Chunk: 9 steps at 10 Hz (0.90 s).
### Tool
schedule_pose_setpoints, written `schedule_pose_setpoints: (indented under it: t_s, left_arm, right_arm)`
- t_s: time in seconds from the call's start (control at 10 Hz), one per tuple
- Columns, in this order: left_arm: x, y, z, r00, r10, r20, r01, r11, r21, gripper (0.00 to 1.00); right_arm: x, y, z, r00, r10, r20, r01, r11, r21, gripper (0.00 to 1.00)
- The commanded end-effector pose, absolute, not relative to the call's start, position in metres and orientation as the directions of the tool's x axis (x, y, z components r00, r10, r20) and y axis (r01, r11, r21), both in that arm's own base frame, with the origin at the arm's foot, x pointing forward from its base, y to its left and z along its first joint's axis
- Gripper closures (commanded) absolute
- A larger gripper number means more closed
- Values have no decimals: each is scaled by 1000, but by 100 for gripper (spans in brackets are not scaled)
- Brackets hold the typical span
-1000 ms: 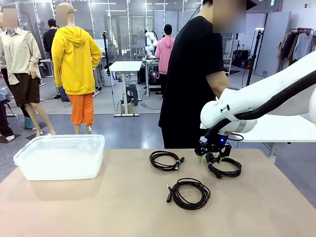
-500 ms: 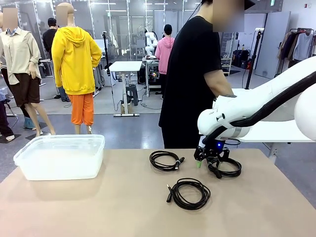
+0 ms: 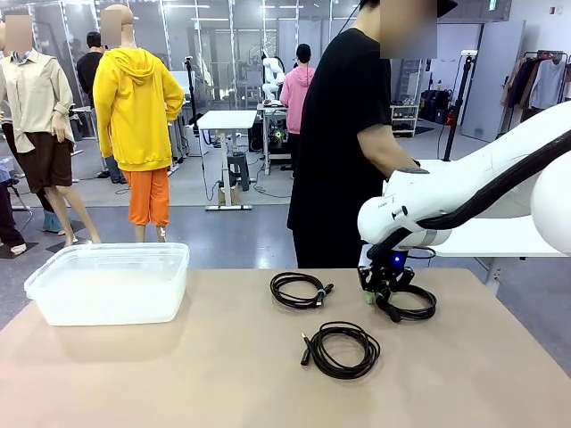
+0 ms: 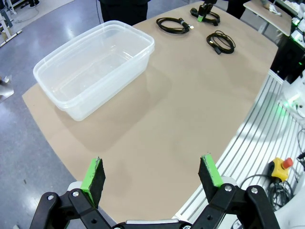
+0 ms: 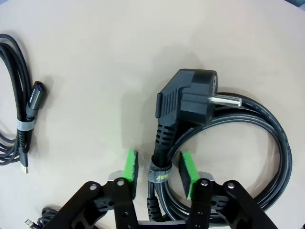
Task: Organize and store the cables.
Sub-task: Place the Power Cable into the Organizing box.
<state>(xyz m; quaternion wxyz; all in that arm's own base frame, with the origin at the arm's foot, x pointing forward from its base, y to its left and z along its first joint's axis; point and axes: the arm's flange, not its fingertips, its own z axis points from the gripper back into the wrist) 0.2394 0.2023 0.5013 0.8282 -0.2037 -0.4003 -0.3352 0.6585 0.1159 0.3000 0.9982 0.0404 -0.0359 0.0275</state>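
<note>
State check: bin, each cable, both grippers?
Plastic bin: empty, no lid.
Power cable: coiled, strapped, on table.
Far cable coil: coiled, on table.
Near cable coil: coiled, on table.
Left gripper: open, empty.
Right gripper: closing, straddling power cable.

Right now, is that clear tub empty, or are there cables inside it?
Empty. The tub shows only a bare floor through its open top; the cables lie out on the table.
</note>
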Motion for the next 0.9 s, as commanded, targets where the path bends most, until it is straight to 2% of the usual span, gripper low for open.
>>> schedule_pose_setpoints:
  t_s: [0.0, 0.4, 0.8]
  left_arm:
    - [238, 204, 502, 439, -401, 804, 733, 677, -63, 0]
    - [238, 204, 502, 439, -401, 804, 733, 677, -63, 0]
    - [238, 204, 502, 439, -401, 804, 733, 677, -63, 0]
  right_arm:
    - [659, 126, 296, 998, 16, 57, -17, 1000, 19, 97]
    - [654, 130, 305, 998, 14, 63, -12, 999, -31, 100]
    - [657, 126, 303, 996, 48, 74, -49, 999, 15, 100]
